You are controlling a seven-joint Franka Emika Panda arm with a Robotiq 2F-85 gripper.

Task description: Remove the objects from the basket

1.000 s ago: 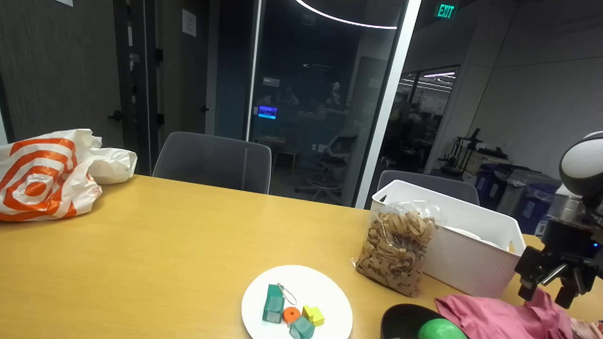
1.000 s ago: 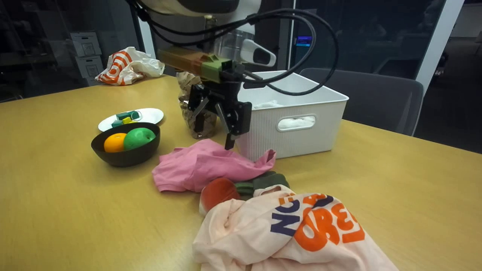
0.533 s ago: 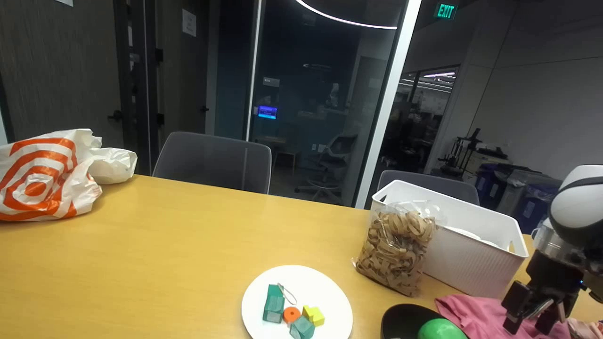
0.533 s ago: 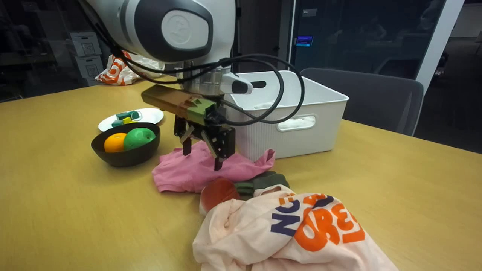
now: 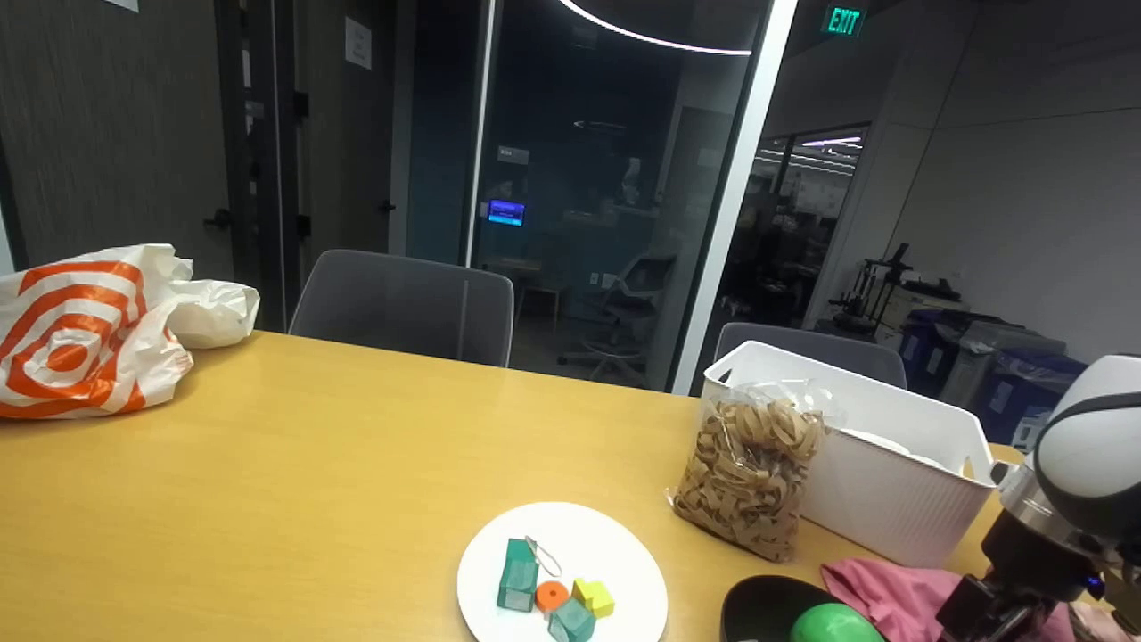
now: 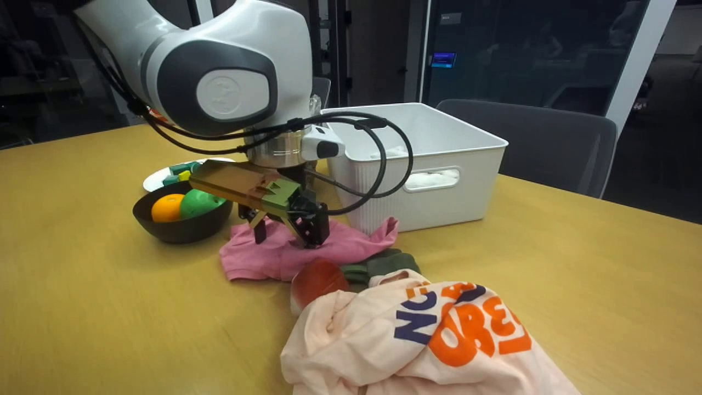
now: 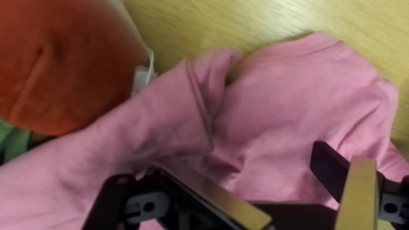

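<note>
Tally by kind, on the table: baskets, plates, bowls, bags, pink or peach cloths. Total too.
White basket: 1
White plate: 1
Dark bowl: 1
Bags: 2, a clear bag of brown pieces and an orange-and-white bag
Cloths: 2, a pink cloth and a peach cloth
Total: 7

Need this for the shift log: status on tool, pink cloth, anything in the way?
Tool open, low over pink cloth, contact unclear. Cloth outside basket, on table. White material inside basket. Orange-red item close beside cloth, might crowd grasp.
</note>
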